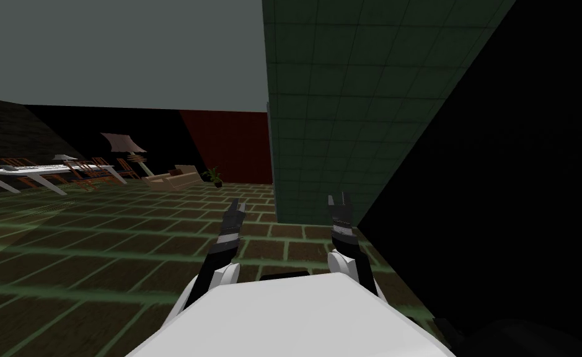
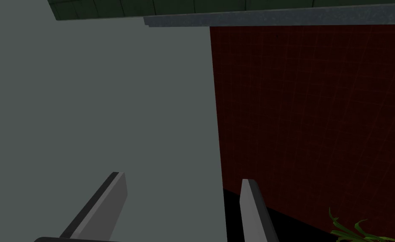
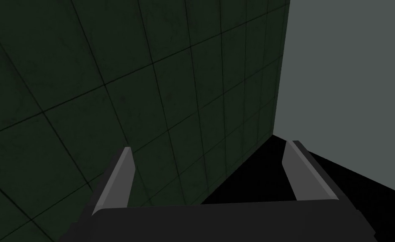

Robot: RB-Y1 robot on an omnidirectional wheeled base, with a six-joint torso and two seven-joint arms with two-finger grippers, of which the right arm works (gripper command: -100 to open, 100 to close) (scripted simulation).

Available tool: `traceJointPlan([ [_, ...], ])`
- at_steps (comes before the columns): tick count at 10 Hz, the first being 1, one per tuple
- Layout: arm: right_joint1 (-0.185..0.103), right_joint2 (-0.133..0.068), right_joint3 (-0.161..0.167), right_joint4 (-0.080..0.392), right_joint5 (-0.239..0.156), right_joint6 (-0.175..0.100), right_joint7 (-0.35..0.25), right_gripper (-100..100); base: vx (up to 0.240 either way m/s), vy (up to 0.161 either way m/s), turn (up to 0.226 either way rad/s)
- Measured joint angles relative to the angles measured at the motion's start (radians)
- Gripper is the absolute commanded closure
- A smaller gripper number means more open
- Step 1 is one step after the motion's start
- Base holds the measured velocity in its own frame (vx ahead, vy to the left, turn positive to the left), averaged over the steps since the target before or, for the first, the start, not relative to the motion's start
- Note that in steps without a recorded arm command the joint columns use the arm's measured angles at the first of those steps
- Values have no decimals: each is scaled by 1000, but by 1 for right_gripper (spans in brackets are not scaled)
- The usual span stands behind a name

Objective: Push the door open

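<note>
A green tiled wall (image 1: pixel 345 111) rises straight ahead, ending in a narrow grey vertical strip (image 1: pixel 268 142) along its left edge. I cannot tell whether that strip is a door's edge or a frame. My right gripper (image 1: pixel 339 198) is held out close to this wall, near its base. In the right wrist view it (image 3: pixel 209 145) is open and empty, with the green tiles (image 3: pixel 129 92) just ahead. My left gripper (image 1: pixel 240 203) hangs over the brick floor, left of the wall's edge. It (image 2: pixel 181 177) is open too, and the grey strip (image 2: pixel 276 17) lies beyond it.
A black area (image 1: pixel 506 186) lies right of the green wall. A dark red wall (image 1: pixel 233 145) closes the back, with a potted plant (image 1: pixel 214 176) before it. A sofa (image 1: pixel 173 178), a lamp (image 1: pixel 125 145) and a white table with chairs (image 1: pixel 41 172) stand far left on the brick floor (image 1: pixel 97 248).
</note>
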Motion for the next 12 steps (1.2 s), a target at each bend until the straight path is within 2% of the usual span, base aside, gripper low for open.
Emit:
traceJointPlan([
  [8,19,-36,37,47,-153,-26,2,-100,73,112,-12],
  [12,18,-47,56,82,-232,-41,4,-100,80,108,-14],
])
